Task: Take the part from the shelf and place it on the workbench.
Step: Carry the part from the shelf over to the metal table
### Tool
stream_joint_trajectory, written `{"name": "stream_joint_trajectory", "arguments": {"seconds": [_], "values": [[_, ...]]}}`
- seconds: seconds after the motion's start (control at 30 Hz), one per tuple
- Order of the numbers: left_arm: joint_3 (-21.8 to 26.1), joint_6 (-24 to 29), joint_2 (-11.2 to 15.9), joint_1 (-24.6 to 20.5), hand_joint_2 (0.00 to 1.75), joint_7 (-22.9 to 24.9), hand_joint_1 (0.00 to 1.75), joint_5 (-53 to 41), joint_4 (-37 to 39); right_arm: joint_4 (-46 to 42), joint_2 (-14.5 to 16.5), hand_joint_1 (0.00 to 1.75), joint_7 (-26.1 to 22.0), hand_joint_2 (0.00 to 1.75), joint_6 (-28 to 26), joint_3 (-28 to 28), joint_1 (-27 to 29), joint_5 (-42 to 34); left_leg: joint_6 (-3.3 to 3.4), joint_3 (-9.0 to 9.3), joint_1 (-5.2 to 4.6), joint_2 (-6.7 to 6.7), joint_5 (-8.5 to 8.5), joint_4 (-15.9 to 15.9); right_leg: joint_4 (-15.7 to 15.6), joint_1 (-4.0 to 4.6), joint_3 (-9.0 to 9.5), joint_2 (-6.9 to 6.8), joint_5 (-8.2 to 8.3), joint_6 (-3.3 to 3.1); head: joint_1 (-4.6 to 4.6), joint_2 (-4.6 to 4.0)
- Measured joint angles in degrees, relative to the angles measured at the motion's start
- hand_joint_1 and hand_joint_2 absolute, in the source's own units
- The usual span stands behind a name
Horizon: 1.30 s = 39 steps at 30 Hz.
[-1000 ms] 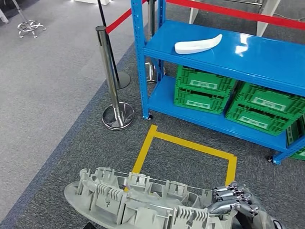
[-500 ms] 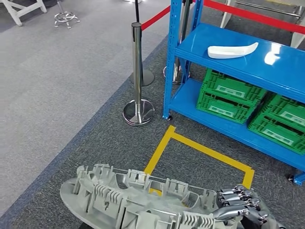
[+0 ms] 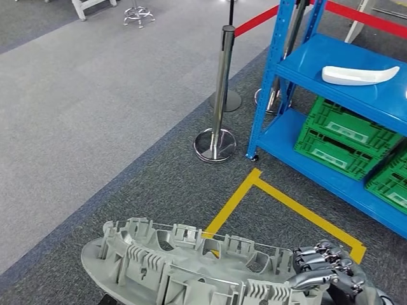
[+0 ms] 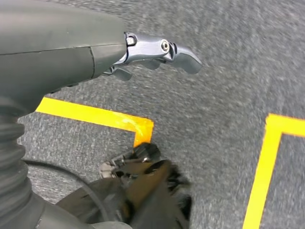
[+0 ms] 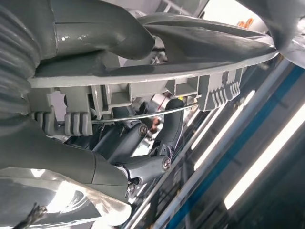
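A long grey plastic part (image 3: 182,267) with ribs and clips lies across the bottom of the head view, held off the floor. My right hand (image 3: 329,276) grips its right end, fingers curled over the edge. In the right wrist view the same part (image 5: 151,71) runs above my dark fingers (image 5: 144,162), which hook around its rim. My left hand (image 4: 158,50) hangs over grey carpet with its fingers stretched out and nothing in it.
A blue shelf (image 3: 311,60) stands at the upper right, with a white part (image 3: 360,75) on its upper board and green crates (image 3: 345,136) below. A chrome stanchion (image 3: 220,89) with a red rope (image 3: 254,21) stands left of it. Yellow tape (image 3: 288,203) marks the carpet.
The whole picture has shifted right: the camera has turned left, away from the shelf. The grey part stays in my right hand in the same place in view.
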Motion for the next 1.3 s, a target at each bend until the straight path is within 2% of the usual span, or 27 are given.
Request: {"name": "stream_joint_trajectory", "arguments": {"seconds": [0.03, 0.1, 0.13, 0.17, 0.23, 0.27, 0.3, 0.33, 0.37, 0.4, 0.47, 0.53, 0.6, 0.67, 0.7, 0.77, 0.83, 0.87, 0.9, 0.97, 1.0, 1.07, 1.1, 1.13, 1.2, 1.27, 1.3], "values": [[0.4, 0.0, 0.0, 0.0, 1.75, 0.0, 0.00, -0.1, -0.1, 0.0, 0.0, 1.75, 0.0, 1.75, 0.0, 0.0, -0.3, 0.1, 0.42, 0.23, -0.26, 0.41, 0.00, -1.0, 0.0, 0.13, -0.02, -0.61, 0.01, 0.40, 0.01, 0.00], [1.2, 0.0, 0.0, 0.2, 1.75, 0.0, 0.00, -0.2, -0.1, 0.2, 0.0, 1.75, -0.1, 1.75, 0.0, 0.0, -0.8, 0.2, 1.39, -0.24, -0.44, -0.70, 0.37, -1.2, -0.1, 0.12, -0.03, -1.59, 0.03, 1.14, 0.04, 0.00], [1.7, 0.1, -0.1, 0.4, 1.75, 0.1, 0.00, -0.1, -0.1, 0.3, 0.0, 1.75, -0.2, 1.75, 0.0, 0.0, -1.0, 0.2, 1.85, -0.35, -0.39, -1.27, 0.62, -1.4, 0.1, 0.01, -0.20, -0.98, -0.38, 1.44, 0.10, 0.00], [2.2, 0.2, -0.1, 0.4, 1.75, 0.1, 0.00, -0.1, 0.0, 0.4, 0.0, 1.75, -0.3, 1.75, 0.0, 0.0, -1.0, 0.1, 2.36, -0.48, -0.30, -1.80, 0.97, -1.6, 1.2, -0.09, -0.72, 0.47, -1.47, 1.63, 0.20, 0.00], [3.1, 0.1, -0.3, 0.3, 1.75, -0.1, 0.00, -0.2, 0.0, 0.6, 0.1, 1.75, -0.4, 1.75, 0.2, 0.1, -1.2, 0.0, 3.13, -0.90, -0.27, -2.87, 1.60, -1.7, 7.1, -0.19, -3.31, 4.20, -5.36, 1.67, 0.43, 0.00], [3.5, -0.1, -0.3, 0.2, 1.75, -0.4, 0.00, -0.4, 0.0, 0.8, 0.1, 1.75, -0.3, 1.75, 0.5, 0.2, -1.5, -0.1, 3.38, -1.23, -0.38, -3.50, 1.88, -1.7, 11.2, -0.14, -5.10, 5.26, -7.42, 1.58, 0.47, 0.00], [3.8, -0.4, -0.4, 0.1, 1.75, -0.9, 0.00, -0.7, 0.1, 1.0, 0.1, 1.75, 0.0, 1.75, 0.8, 0.3, -2.0, -0.1, 3.49, -1.54, -0.52, -4.16, 2.08, -1.6, 14.6, -0.07, -6.58, 5.63, -8.66, 1.47, 0.49, 0.00], [4.1, -1.0, -0.4, 0.0, 1.75, -1.4, 0.00, -1.1, 0.1, 1.3, 0.1, 1.75, 0.4, 1.75, 1.1, 0.5, -2.7, -0.1, 3.51, -1.83, -0.66, -4.85, 2.27, -1.5, 16.2, 0.02, -7.26, 5.76, -8.82, 1.33, 0.49, 0.00], [4.4, -1.7, -0.5, 0.0, 1.75, -1.6, 0.00, -1.6, 0.1, 1.6, 0.1, 1.75, 0.9, 1.75, 1.2, 0.8, -3.3, -0.2, 3.47, -2.08, -0.76, -5.58, 2.44, -1.4, 15.5, 0.09, -6.84, 5.86, -7.81, 1.14, 0.48, 0.00], [4.7, -2.7, -0.6, 0.1, 1.75, -1.4, 0.00, -2.2, -0.2, 1.9, 0.1, 1.75, 1.4, 1.75, 1.3, 1.2, -3.8, -0.5, 3.37, -2.30, -0.83, -6.33, 2.59, -1.3, 12.6, 0.13, -5.26, 6.22, -5.90, 0.89, 0.48, 0.00], [5.3, -4.5, -1.1, 0.6, 1.75, -0.2, 0.00, -3.7, -1.5, 2.3, 0.1, 1.75, 1.9, 1.75, 1.6, 1.7, -4.6, -1.6, 3.00, -2.83, -0.94, -7.81, 2.92, -0.8, 4.7, 0.09, -1.29, 8.75, -2.49, 0.29, 0.46, 0.00], [6.1, -6.0, -1.8, 1.2, 1.75, 1.0, 0.00, -4.7, -3.5, 2.5, 0.2, 1.75, 2.0, 1.75, 2.1, 1.9, -5.2, -2.8, 2.37, -3.65, -0.87, -9.14, 3.50, -0.5, 0.8, 0.10, 0.48, 10.67, -1.44, -0.02, 0.41, 0.00], [7.2, -7.9, -2.4, 1.9, 1.75, 1.7, 0.00, -5.1, -5.4, 2.9, 0.3, 1.75, 1.9, 1.75, 2.5, 2.0, -5.7, -3.9, 1.45, -4.46, -0.62, -10.55, 4.37, -0.5, 0.5, 0.24, 0.43, 9.83, -1.02, -0.21, 0.38, 0.00], [8.5, -9.5, -3.1, 2.7, 1.75, 1.4, 0.00, -6.2, -7.2, 3.2, 0.5, 1.75, 1.8, 1.75, 3.0, 2.2, -6.0, -5.0, 0.73, -5.30, -0.60, -9.45, 3.50, 0.5, 0.3, 0.19, 0.17, 8.21, -0.10, -0.79, 0.26, 0.00], [8.9, -9.8, -3.3, 2.9, 1.75, 0.9, 0.00, -7.1, -7.9, 3.4, 0.6, 1.75, 1.8, 1.75, 3.3, 2.3, -6.1, -5.5, 0.42, -6.07, -0.63, -7.96, 1.75, 2.4, 0.1, 0.13, -0.19, 7.27, 0.37, -1.08, 0.11, 0.00], [9.3, -10.0, -3.7, 2.8, 1.75, 0.0, 0.00, -8.4, -9.1, 3.5, 0.8, 1.75, 1.7, 1.75, 4.0, 2.4, -6.3, -6.2, -0.22, -8.23, -0.38, -4.98, -3.40, 9.4, 0.2, 0.28, -1.17, 5.31, 1.00, -1.45, -0.12, 0.00], [9.8, -10.2, -3.9, 2.6, 1.75, -0.2, 0.00, -9.6, -9.7, 3.8, 1.0, 1.75, 1.9, 1.75, 4.6, 2.7, -6.7, -6.5, -0.75, -9.03, 0.06, -4.17, -6.38, 14.9, 0.4, 0.40, -2.30, 3.40, 1.46, -1.41, -0.14, 0.00], [10.1, -10.3, -3.9, 2.7, 1.75, -0.1, 0.00, -10.2, -9.9, 3.9, 1.0, 1.75, 2.0, 1.75, 4.8, 2.8, -6.9, -6.5, -0.91, -7.87, 0.22, -4.00, -6.31, 14.6, 0.4, 0.42, -2.79, 2.56, 1.70, -1.34, -0.14, 0.00], [10.5, -10.4, -3.9, 2.9, 1.75, 0.0, 0.00, -10.8, -10.0, 4.1, 1.1, 1.75, 2.1, 1.75, 4.9, 2.9, -7.0, -6.5, -0.96, -5.51, 0.33, -3.68, -5.35, 11.9, 0.5, 0.42, -3.18, 1.80, 1.95, -1.23, -0.15, 0.00], [11.3, -10.5, -3.7, 3.3, 1.75, 0.3, 0.00, -11.5, -10.1, 4.3, 1.2, 1.75, 2.1, 1.75, 5.0, 3.0, -7.0, -6.5, -0.66, 0.76, 0.24, -1.59, -3.20, 3.2, 0.5, 0.52, -3.58, 0.43, 2.46, -0.86, -0.16, 0.00], [11.8, -10.5, -3.7, 3.4, 1.75, 0.3, 0.00, -11.7, -10.2, 4.4, 1.2, 1.75, 2.1, 1.75, 4.9, 3.0, -7.0, -6.4, -0.24, 2.91, 0.05, -0.54, -2.58, -0.2, 0.5, 0.55, -3.62, -0.19, 2.66, -0.60, -0.06, 0.00], [12.8, -10.5, -3.7, 3.6, 1.75, 0.3, 0.00, -11.9, -10.2, 4.6, 1.4, 1.75, 2.0, 1.75, 4.8, 3.1, -7.0, -6.3, 0.77, 3.98, -0.41, 0.27, -2.35, -2.6, 0.5, 0.51, -3.56, -1.33, 3.05, 0.02, 0.16, 0.00], [13.2, -10.5, -3.6, 3.8, 1.75, 0.3, 0.00, -11.9, -10.2, 4.7, 1.4, 1.75, 2.0, 1.75, 4.8, 3.1, -7.1, -6.3, 1.27, 3.65, -0.55, -0.32, -1.95, -2.7, 0.4, 0.37, -3.45, -1.85, 3.28, 0.38, 0.26, 0.00], [13.6, -10.5, -3.7, 4.0, 1.75, 0.4, 0.00, -12.0, -10.3, 4.8, 1.5, 1.75, 2.0, 1.75, 4.8, 3.1, -7.1, -6.3, 1.74, 3.50, -0.55, -0.82, -1.53, -2.9, 0.4, 0.19, -3.58, -1.73, 3.24, 0.75, 0.26, 0.00], [14.6, -11.0, -3.8, 4.2, 1.75, 1.1, 0.00, -13.0, -10.4, 4.9, 1.6, 1.75, 2.0, 1.75, 4.8, 3.2, -7.0, -6.4, 2.66, 3.11, -0.42, -1.86, -0.62, -3.4, 2.3, -0.03, -4.55, 1.03, 1.43, 1.22, 0.41, 0.00], [15.7, -11.9, -4.1, 4.2, 1.75, 1.6, 0.00, -15.3, -10.8, 5.2, 1.6, 1.75, 1.8, 1.75, 4.9, 3.2, -6.7, -6.5, 3.26, 2.53, -0.50, -2.97, 0.00, -3.5, 8.8, -0.05, -7.20, 4.58, -2.72, 1.24, 0.66, 0.00], [16.4, -12.4, -4.3, 4.2, 1.75, 1.3, 0.00, -16.5, -11.2, 5.4, 1.6, 1.75, 1.7, 1.75, 5.0, 3.2, -6.6, -6.4, 3.43, 2.18, -0.66, -3.63, 0.21, -3.4, 12.6, 0.00, -8.69, 5.32, -4.51, 1.17, 0.75, 0.00]]}}
